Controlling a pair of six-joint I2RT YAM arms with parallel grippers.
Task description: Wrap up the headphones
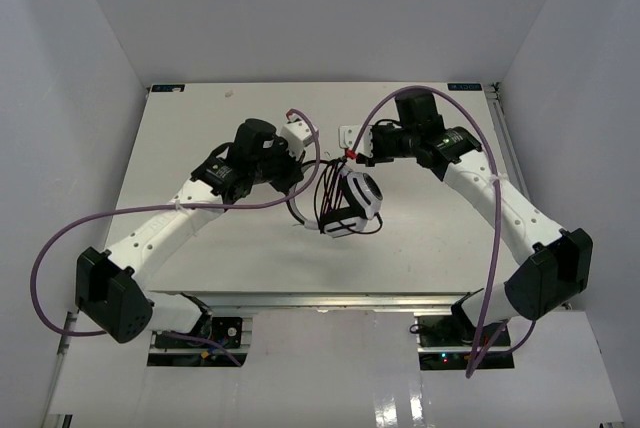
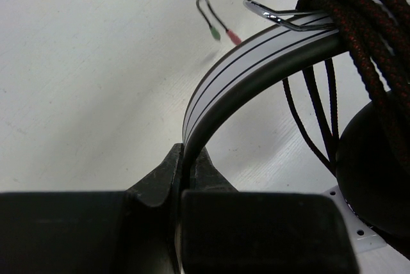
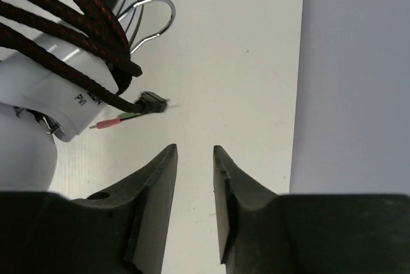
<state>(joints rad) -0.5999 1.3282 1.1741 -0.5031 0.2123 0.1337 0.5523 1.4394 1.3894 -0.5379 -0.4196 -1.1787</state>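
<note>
The headphones are held up over the table's middle, with the black braided cable looped several times round them. My left gripper is shut on the white headband near its middle; the cable loops cross the band beside a black earcup. The green plug and red plug hang free past the band. My right gripper is open and empty, just behind the headphones, with the plugs and a white earcup to its left.
Thick purple robot cables arc over both arms. White enclosure walls stand on the left, back and right; the right wall is well away from my right gripper. Table edge strips run along the right side.
</note>
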